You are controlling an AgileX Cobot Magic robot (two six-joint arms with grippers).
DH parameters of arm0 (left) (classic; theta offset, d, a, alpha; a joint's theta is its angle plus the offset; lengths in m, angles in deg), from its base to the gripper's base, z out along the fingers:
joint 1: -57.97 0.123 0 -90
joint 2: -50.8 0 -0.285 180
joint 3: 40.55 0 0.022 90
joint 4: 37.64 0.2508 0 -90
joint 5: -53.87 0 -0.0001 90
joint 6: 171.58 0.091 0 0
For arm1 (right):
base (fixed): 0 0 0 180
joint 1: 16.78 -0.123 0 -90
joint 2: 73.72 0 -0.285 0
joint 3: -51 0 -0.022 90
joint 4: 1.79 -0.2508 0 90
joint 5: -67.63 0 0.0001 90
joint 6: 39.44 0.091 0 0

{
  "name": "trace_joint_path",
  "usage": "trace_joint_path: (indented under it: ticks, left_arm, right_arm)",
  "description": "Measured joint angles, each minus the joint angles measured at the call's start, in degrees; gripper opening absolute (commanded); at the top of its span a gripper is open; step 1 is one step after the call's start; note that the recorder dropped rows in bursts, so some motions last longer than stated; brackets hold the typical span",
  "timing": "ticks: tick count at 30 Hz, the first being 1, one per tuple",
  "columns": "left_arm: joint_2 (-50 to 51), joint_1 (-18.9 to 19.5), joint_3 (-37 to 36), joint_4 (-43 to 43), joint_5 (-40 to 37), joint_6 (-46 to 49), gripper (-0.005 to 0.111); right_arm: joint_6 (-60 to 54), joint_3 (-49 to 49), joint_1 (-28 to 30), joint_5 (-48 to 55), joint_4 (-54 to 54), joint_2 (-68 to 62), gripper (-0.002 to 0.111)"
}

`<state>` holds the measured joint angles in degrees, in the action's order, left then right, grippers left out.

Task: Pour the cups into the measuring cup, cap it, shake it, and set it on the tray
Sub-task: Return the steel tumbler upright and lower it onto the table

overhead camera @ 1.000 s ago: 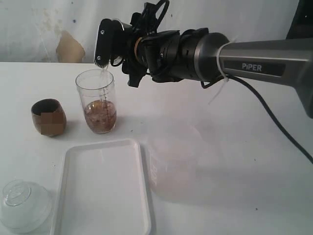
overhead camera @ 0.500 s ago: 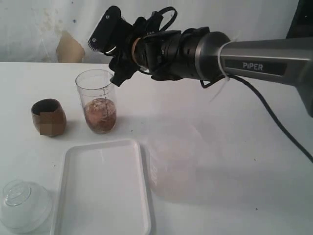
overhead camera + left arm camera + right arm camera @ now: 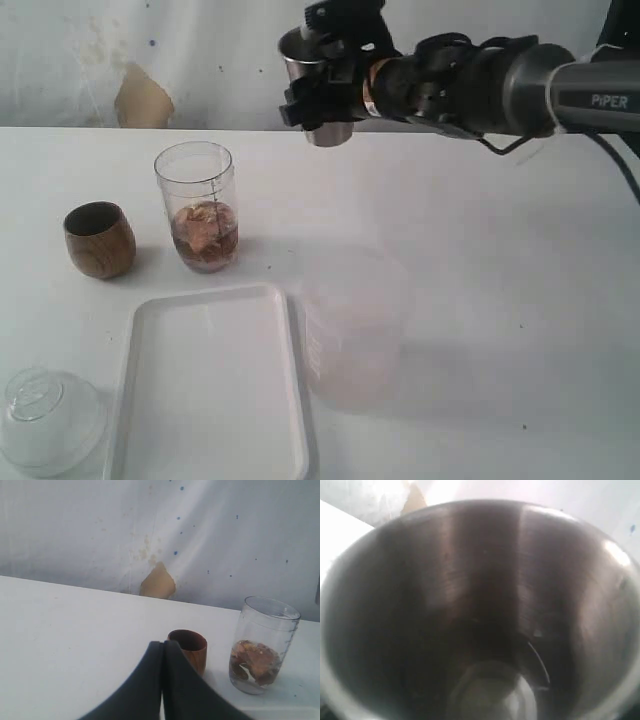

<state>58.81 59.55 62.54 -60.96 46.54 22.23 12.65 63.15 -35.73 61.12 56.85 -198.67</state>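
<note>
The only word that can be read is "PiPER". It stands in pale capitals, with a small i, on the dark band along the grey casing of the right arm [image 3: 600, 100], near the right edge of the exterior view.

The measuring cup [image 3: 196, 205] carries a printed scale: a thin dark vertical line crossed by short ticks runs down its clear wall. The left wrist view shows the same cup [image 3: 265, 645] with faint ticks near one edge. Any figures beside the ticks are too small to read in either view.

The frosted tub [image 3: 355, 330] shows dim marks on its left side, too faint to read.
</note>
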Motion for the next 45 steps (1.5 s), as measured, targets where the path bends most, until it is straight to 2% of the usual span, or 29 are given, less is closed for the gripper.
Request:
trace_joint_path:
  ticks: [3,4,6,10,20,30,38,42,45]
  left_arm:
    - [0.00,0.00,0.00,0.00,0.00,0.00,0.000]
    - [0.00,0.00,0.00,0.00,0.00,0.00,0.000]
    - [0.00,0.00,0.00,0.00,0.00,0.00,0.000]
    - [0.00,0.00,0.00,0.00,0.00,0.00,0.000]
    - [0.00,0.00,0.00,0.00,0.00,0.00,0.000]
    - [0.00,0.00,0.00,-0.78,0.00,0.00,0.000]
    - [0.00,0.00,0.00,-1.34,0.00,0.00,0.000]
    - [0.00,0.00,0.00,-1.38,0.00,0.00,0.000]
    - [0.00,0.00,0.00,-1.38,0.00,0.00,0.000]
  right_arm:
    - [11.28,-1.86,4.25,-12.22,8.21,0.00,0.000]
    - [19.74,-1.73,7.48,-23.36,16.01,-0.39,0.000]
    - [27.80,-0.45,11.53,-34.87,25.12,-0.65,0.000]
    - [27.24,0.00,17.09,-47.88,33.44,-2.59,0.000]
    - [8.15,0.04,17.65,-57.55,35.46,-13.40,0.000]
    - [1.59,0.04,17.65,-57.91,31.31,-19.95,0.000]
    - [0.98,0.13,17.18,-58.28,30.87,-20.53,0.001]
    - [0.98,0.13,17.18,-58.64,32.37,-20.53,0.009]
    - [0.86,0.13,16.95,-58.78,32.93,-20.53,0.022]
